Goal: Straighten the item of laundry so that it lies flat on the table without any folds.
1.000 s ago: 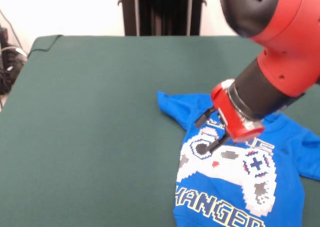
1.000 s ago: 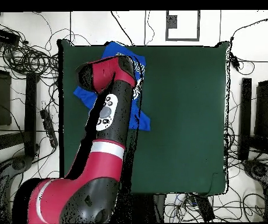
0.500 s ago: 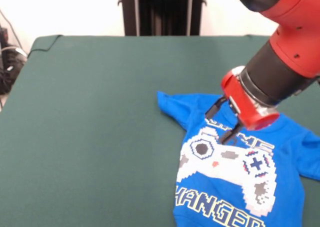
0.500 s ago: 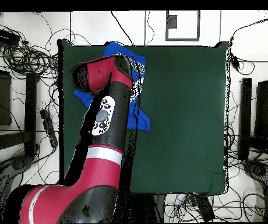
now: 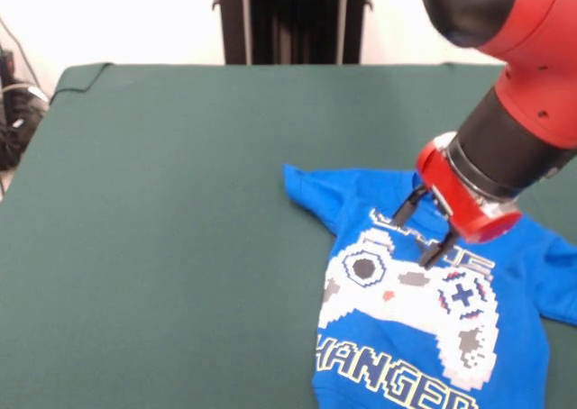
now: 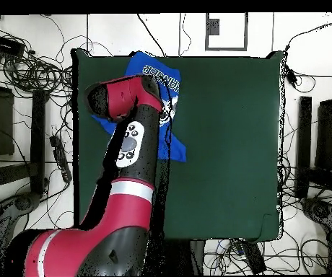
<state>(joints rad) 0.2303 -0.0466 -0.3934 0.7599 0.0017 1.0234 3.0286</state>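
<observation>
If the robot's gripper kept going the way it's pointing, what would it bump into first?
Most likely the blue T-shirt. The open gripper points down and a little to the picture's left, right over the white lettering above the game controller print. How high it hangs above the cloth is hard to judge.

Arm angled downward; gripper [image 5: 426,230] fingers spread apart.

The blue T-shirt [image 5: 424,319] shows partly cut-off block lettering reading "HANGER" below its controller print.

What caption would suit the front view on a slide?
Red robot arm holds its open tool just above a blue game-controller T-shirt on a green table.
</observation>
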